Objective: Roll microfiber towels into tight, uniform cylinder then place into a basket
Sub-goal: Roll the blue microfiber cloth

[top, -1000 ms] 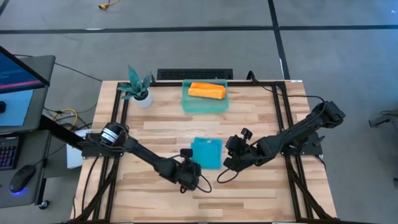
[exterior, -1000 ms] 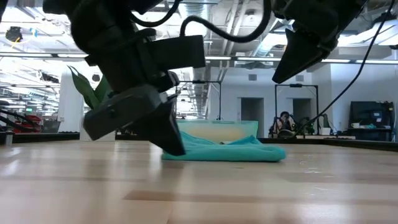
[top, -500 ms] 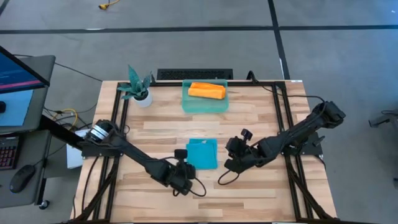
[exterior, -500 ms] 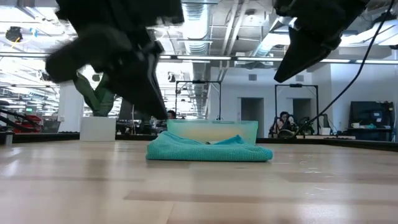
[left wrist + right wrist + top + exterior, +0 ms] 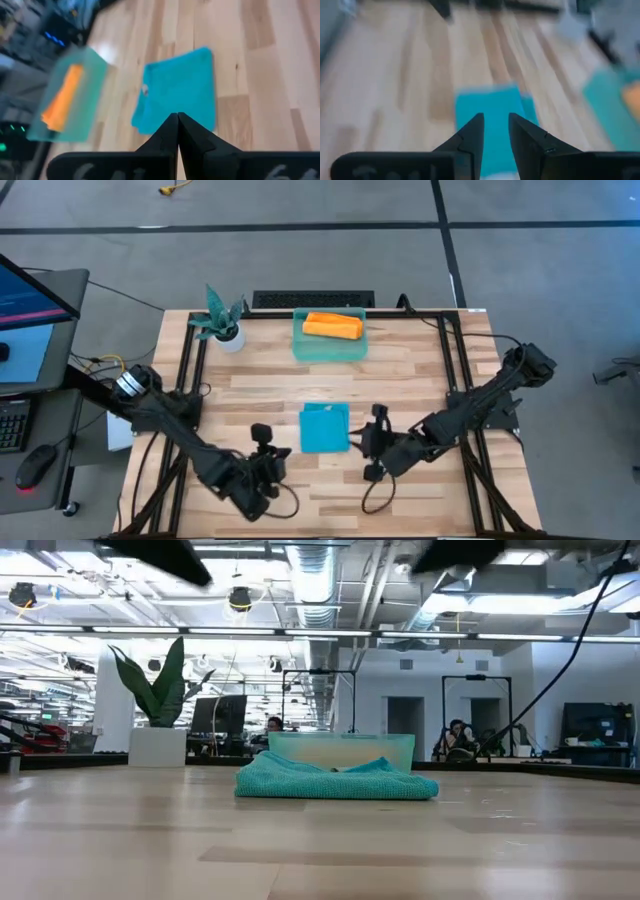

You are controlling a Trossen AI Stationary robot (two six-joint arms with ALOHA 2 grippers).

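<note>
While the wooden surface [image 5: 420, 370] carries everything, the next largest things on it are the two dark arms, both drawn toward its near edge and well clear of the cloth between them. The basket [image 5: 331, 347] sits at the far middle with the orange towel [image 5: 332, 326] already rolled and lying inside, so that half of the job looks finished. The teal towel [image 5: 325, 428] lies flat and folded at the middle of the surface, touched by neither arm; it probably waits there because rolling needs open room on both sides. A potted plant [image 5: 222, 321] stands beside the basket at the far left.

The left gripper [image 5: 177, 131] hangs near the front edge, its fingers clenched together on nothing. The right gripper [image 5: 495, 135] hovers just beside the teal towel's right edge, fingers partly apart with a narrow gap, holding nothing.
</note>
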